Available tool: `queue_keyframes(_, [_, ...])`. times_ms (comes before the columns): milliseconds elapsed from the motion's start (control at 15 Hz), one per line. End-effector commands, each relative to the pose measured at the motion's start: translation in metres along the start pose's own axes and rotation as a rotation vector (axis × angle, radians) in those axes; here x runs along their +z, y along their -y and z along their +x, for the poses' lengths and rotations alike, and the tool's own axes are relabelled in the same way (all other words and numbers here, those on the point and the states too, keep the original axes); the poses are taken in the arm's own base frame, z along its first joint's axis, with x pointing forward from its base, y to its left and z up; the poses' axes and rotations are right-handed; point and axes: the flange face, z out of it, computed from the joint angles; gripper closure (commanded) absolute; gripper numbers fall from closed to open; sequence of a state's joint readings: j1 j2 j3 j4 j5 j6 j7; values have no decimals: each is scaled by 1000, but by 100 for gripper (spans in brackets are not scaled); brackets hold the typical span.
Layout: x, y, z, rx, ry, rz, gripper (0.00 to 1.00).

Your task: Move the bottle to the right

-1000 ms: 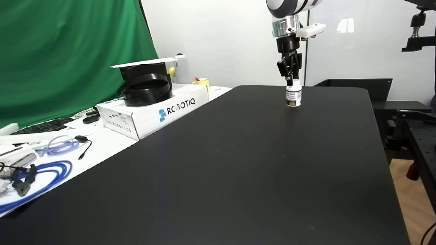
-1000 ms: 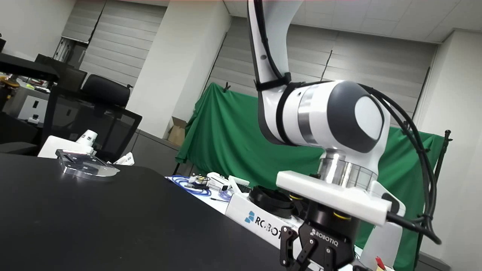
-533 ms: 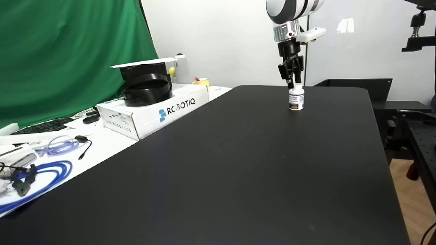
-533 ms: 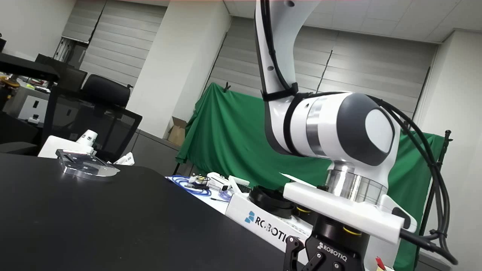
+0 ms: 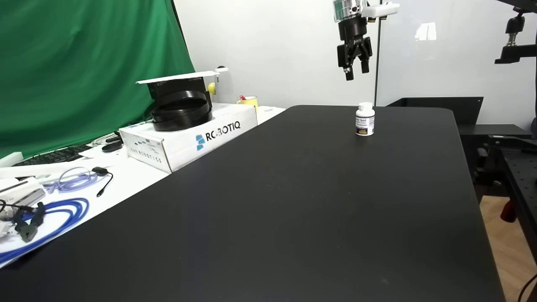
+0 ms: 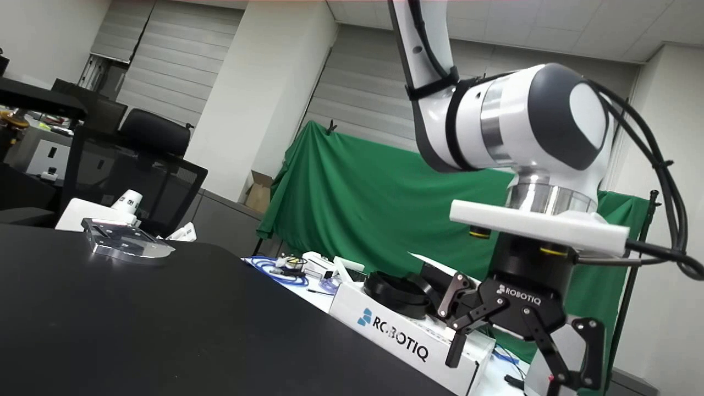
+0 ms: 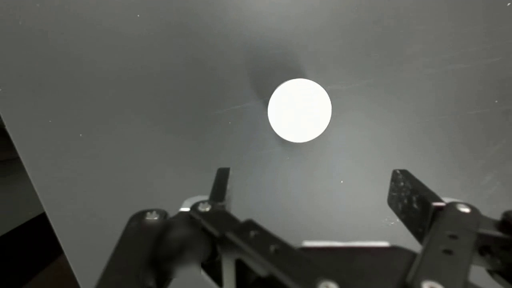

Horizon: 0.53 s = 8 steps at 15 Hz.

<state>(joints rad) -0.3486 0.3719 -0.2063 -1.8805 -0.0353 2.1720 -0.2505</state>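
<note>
In an exterior view the white bottle (image 5: 365, 119) stands upright on the black desk (image 5: 293, 201), close to the far edge and between the two far corners. Past the left edge lies a white Robotiq box (image 5: 188, 138) with black rings (image 5: 181, 112) on top. The pincer (image 5: 357, 74) hangs above the bottle, well apart from it, its fingers (image 7: 408, 202) spread wide; in the wrist view the cap (image 7: 299, 110) shows from above as a white disc, ahead of them. In an exterior view a clear plate (image 6: 127, 242) sits near a rounded corner of the desk.
</note>
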Motion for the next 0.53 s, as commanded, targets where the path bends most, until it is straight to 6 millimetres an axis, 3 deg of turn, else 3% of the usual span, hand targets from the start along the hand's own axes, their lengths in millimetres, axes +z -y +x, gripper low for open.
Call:
queue_keyframes(0, [-10,-1,-2,-5,-2,-1,0])
queue_keyframes(133, [-22,-3,-5,-6,-7,0,0])
queue_keyframes(467, [-20,-2,-6,-7,-3,2,0])
